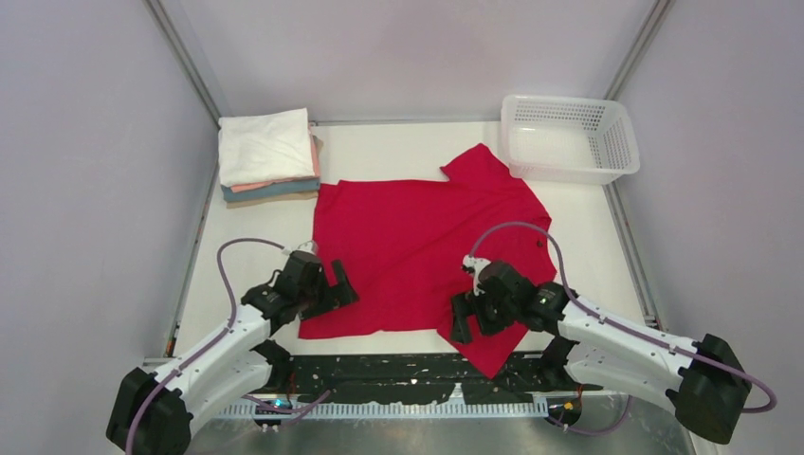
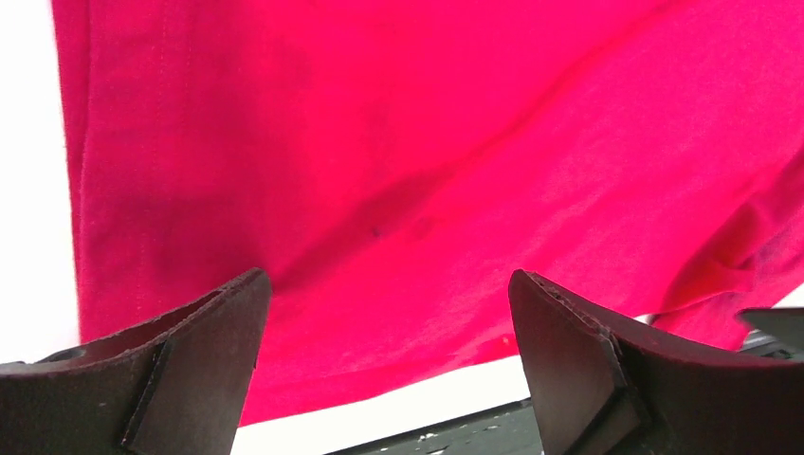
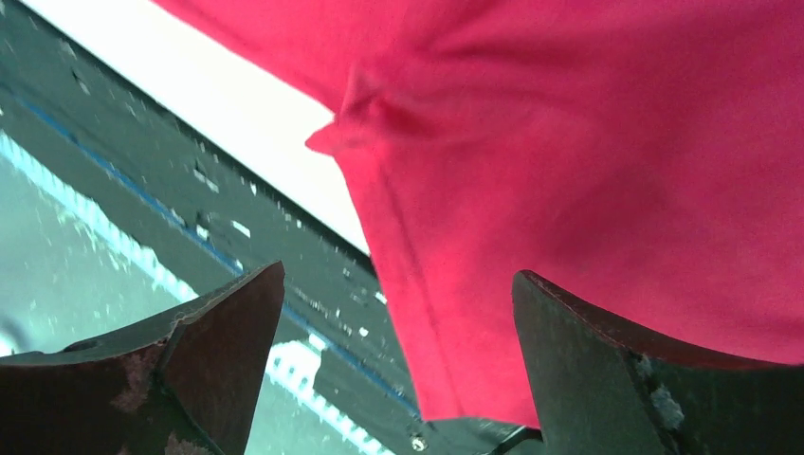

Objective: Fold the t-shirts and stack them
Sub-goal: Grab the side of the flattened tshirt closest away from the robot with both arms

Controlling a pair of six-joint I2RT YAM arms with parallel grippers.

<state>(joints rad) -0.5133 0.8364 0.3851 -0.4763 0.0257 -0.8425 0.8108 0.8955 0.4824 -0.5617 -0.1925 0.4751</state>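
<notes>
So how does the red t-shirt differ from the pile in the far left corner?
The red t-shirt lies spread out flat with sleeves showing; the pile is folded rectangles stacked, white on top. The red t-shirt sits in the middle, one sleeve over the near edge; the pile sits in the far left corner. Both are cloth shirts.

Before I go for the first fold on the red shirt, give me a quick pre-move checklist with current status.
1. Left tool open: ok, jaws wide above the red t-shirt near its hem.
2. Right tool open: ok, nothing held.
3. Shirt lying flat: not ok, puckered by the near right corner.
4. Shirt wholly on the white table: not ok, that corner overlaps the dark front strip.
5. Tools touching cloth: cannot tell.
6. Folded stack tidy: ok.
</notes>
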